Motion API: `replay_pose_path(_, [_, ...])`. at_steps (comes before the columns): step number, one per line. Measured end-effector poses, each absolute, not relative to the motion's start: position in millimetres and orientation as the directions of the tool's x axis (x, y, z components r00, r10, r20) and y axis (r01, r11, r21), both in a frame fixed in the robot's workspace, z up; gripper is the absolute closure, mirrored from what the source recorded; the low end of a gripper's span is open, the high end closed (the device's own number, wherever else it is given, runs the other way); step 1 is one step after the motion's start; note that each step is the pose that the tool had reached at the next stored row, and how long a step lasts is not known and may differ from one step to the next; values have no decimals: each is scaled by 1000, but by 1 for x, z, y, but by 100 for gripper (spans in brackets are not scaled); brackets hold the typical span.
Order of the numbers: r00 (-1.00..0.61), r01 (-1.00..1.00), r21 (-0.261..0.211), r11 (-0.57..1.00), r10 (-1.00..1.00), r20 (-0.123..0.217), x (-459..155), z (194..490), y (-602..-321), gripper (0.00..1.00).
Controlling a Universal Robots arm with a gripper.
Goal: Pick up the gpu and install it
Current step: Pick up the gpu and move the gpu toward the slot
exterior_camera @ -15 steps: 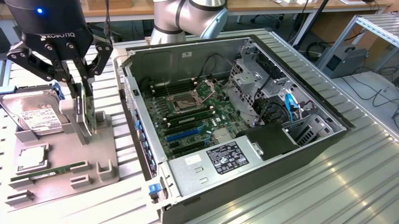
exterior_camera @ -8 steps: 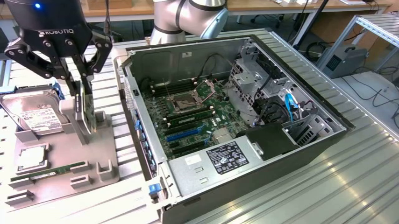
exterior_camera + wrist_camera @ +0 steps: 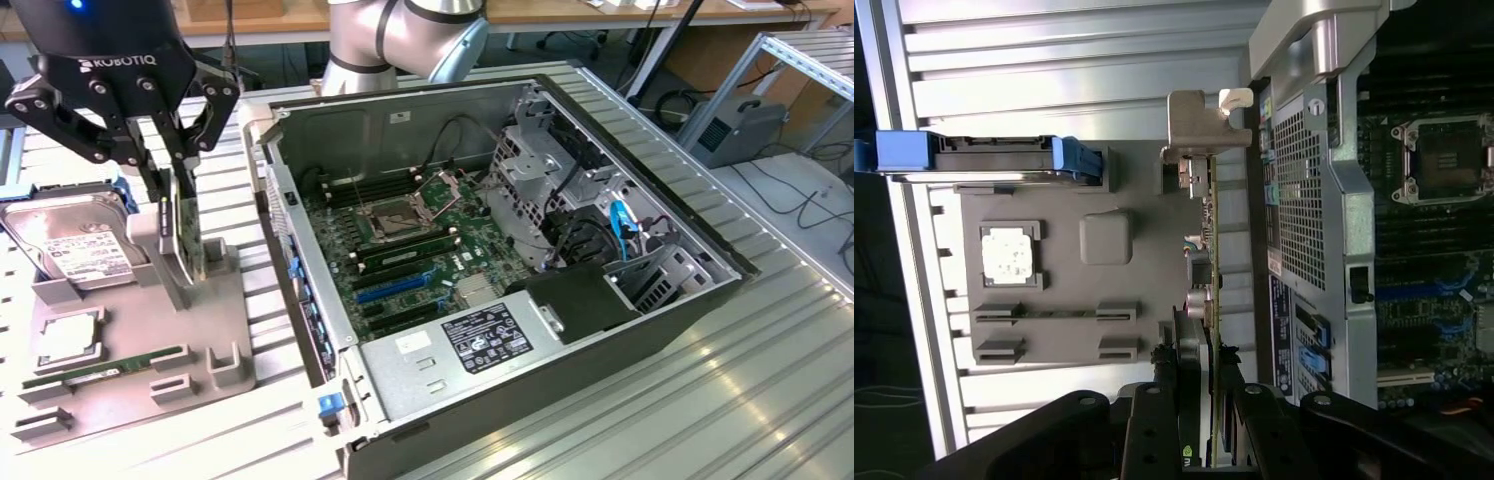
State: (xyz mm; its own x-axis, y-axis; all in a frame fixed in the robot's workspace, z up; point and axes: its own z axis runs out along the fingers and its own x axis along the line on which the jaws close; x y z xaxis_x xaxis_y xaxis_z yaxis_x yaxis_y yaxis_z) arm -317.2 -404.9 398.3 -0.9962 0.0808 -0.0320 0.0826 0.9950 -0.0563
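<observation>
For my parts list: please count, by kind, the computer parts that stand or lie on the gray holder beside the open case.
gpu: 1
hard drive: 1
processor chip: 1
memory stick: 1
Total: 4

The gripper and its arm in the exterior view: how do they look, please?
The gripper is black, with white ROBOTIQ lettering, a blue light above the lettering, and exposed jointed linkages on both sides. The arm is a silver-grey tube with rounded joints.
</observation>
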Motion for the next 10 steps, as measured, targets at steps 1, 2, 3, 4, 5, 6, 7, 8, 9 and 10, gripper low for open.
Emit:
replay_pose_path(1, [-996,83,-56,995,81,-32,-317,399,-405,73])
replay_pose_path(2, [-996,83,-56,995,81,-32,-317,399,-405,73])
replay_pose_path(3, [-996,83,-56,995,81,-32,-317,400,-405,73])
replay_pose_path(4, [-996,83,-56,995,81,-32,-317,400,-405,73])
replay_pose_path(5, [-996,83,-56,995,81,-32,-317,401,-405,73])
replay_pose_path(6, [-996,83,-56,995,81,-32,-317,401,-405,73])
replay_pose_path(7, [-996,83,-56,995,81,-32,-317,402,-405,73])
replay_pose_path(8, [-996,83,-56,995,81,-32,-317,403,-405,73])
replay_pose_path(9, [-996,83,-56,995,81,-32,-317,403,-405,73])
replay_pose_path(10, [-996,83,-56,995,81,-32,-317,404,-405,73])
